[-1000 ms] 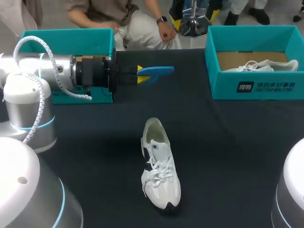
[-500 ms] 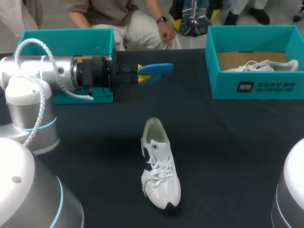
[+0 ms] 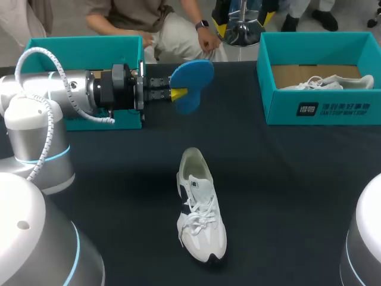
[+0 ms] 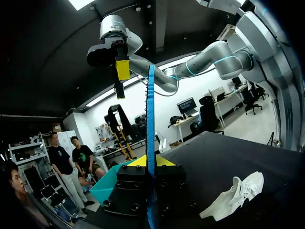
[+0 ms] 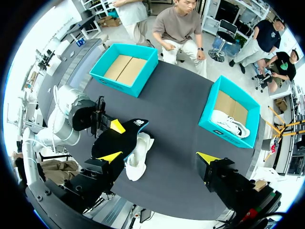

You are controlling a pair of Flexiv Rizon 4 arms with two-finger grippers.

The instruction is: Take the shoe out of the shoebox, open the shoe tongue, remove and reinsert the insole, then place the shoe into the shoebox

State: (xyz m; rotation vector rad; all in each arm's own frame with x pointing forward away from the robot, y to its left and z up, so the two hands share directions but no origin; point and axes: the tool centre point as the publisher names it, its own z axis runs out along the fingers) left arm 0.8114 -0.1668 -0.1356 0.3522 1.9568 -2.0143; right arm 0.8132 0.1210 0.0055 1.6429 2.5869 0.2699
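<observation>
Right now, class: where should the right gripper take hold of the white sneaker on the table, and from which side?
Probably across the midfoot, from above: the white sneaker stands sole-down, both sides exposed, and this leaves its open collar free for the blue insole.

The left gripper (image 4: 151,162) pinches a thin blue insole (image 4: 150,109) between its yellow tips, and the insole stands straight up, edge-on. To one side a white shoe (image 4: 234,194) lies on the dark table (image 4: 209,148). A teal box (image 4: 110,185) sits on the other side.
</observation>
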